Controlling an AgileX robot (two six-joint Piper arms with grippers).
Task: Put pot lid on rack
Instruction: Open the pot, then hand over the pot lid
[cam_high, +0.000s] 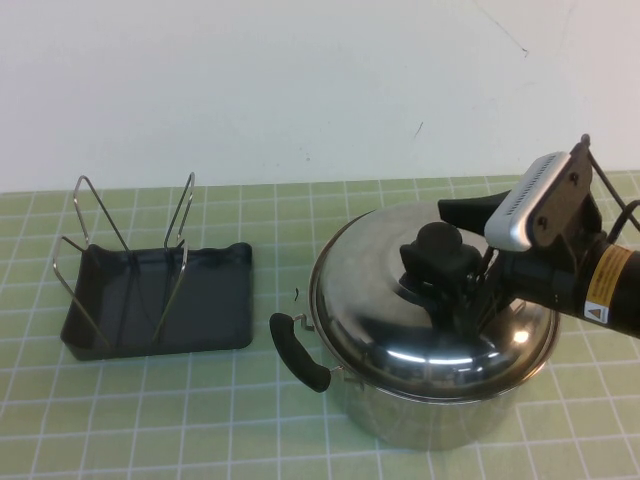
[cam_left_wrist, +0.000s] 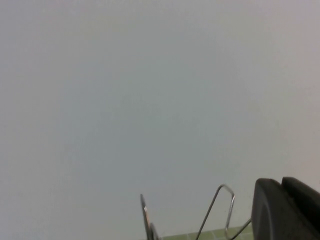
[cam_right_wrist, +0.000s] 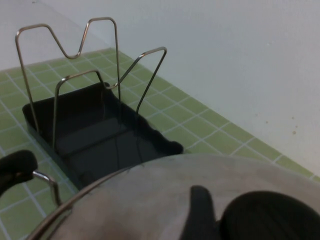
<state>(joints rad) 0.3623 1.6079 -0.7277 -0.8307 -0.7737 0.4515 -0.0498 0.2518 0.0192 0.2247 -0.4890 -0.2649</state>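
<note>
Deep stainless-steel pot (cam_high: 440, 410) with black side handles stands on the green grid-patterned mat (cam_high: 150, 420). Its round domed steel lid (cam_high: 420, 320) sits on the pot rim. Left of the pot, apart from it: the silver wire rack (cam_high: 130, 240) on a dark grey tray. The right gripper (cam_high: 452, 282) is open around the lid's black knob (cam_high: 437, 248). The left gripper (cam_left_wrist: 285, 210) shows only as a dark edge in its wrist view; its fingers are shut.

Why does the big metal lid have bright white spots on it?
High view: the shiny pot lid mirrors lamps above as white glare streaks, right gripper at its knob. Right wrist view: the lid is near and blurry, the rack sharper. Left wrist view: mostly blank wall, left gripper a dark blur.
</note>
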